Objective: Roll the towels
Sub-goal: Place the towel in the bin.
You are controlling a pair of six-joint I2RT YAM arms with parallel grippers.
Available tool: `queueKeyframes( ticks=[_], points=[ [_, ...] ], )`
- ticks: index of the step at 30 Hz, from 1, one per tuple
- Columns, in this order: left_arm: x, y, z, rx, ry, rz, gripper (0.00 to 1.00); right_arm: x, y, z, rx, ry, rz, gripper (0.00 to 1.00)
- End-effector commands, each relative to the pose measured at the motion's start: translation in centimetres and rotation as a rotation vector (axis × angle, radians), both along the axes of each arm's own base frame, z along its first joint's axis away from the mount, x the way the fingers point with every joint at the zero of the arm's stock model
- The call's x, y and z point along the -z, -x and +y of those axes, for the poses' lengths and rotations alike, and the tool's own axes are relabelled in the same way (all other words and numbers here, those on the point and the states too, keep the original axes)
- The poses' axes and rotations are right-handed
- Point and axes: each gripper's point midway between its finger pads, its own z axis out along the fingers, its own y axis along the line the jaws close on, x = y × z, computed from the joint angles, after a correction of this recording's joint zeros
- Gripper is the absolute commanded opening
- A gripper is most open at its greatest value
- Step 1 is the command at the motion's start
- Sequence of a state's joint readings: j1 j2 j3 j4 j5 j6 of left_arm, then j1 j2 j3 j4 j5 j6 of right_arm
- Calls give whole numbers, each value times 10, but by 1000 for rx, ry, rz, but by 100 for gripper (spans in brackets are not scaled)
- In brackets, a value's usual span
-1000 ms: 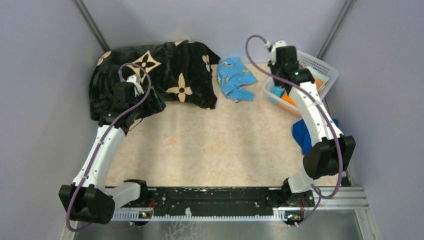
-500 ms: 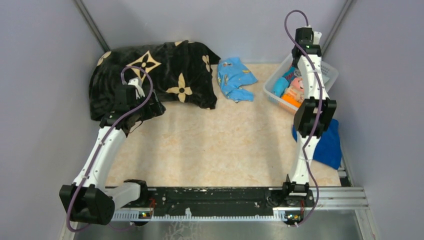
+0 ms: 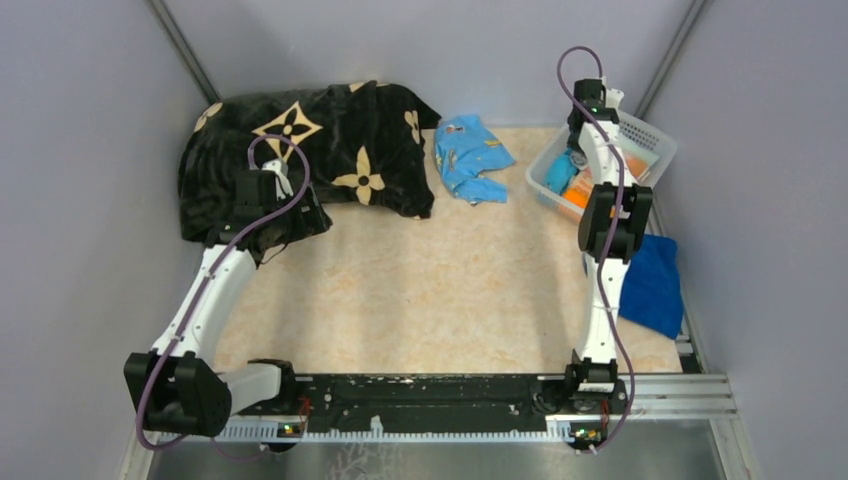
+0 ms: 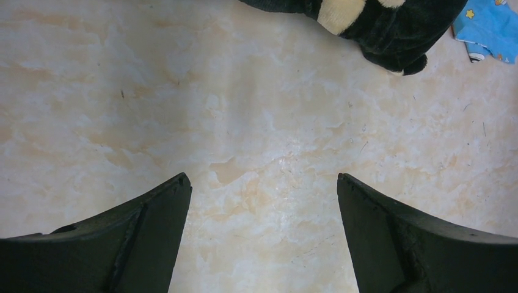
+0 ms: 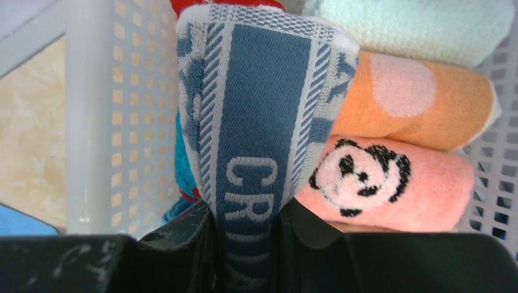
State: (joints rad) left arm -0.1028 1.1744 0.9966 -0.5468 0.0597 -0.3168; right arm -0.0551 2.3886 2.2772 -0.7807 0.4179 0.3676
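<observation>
Over the basket (image 5: 91,122), white-and-blue towel (image 5: 256,122) pinched between right jaws; left jaws agape.

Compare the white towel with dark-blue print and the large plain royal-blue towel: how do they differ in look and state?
The white terry towel with dark-blue print bears stripes and letters; the large plain royal-blue towel has no pattern. The printed one is pinched between the jaws of the right gripper at the white perforated basket; the royal-blue one lies untouched on the beige table, near its right edge. Both are on the right side.
</observation>
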Motion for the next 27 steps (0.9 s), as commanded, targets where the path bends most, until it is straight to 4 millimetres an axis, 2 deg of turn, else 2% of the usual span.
queueKeyframes(
  ticks=[1,9,13,15,17,23,27],
  points=[
    [6,-1,2,2,0,9,94,-12,-31,-2,-11,-6,-134,0],
    [11,-1,2,7,17,23,94,27,-43,-2,-50,-76,-112,0],
    [13,-2,0,14,33,29,94,58,-38,-1,-59,-121,-35,0],
    [14,-1,1,12,39,34,95,65,-37,2,-74,-140,-18,4],
    [15,-1,0,13,43,38,94,60,-35,5,-84,-152,-27,12],
    [16,-1,0,17,55,39,95,11,-36,3,-90,-128,-130,31],
    [15,0,-1,19,64,39,95,-13,-33,0,-89,-106,-160,41]
  ],
)
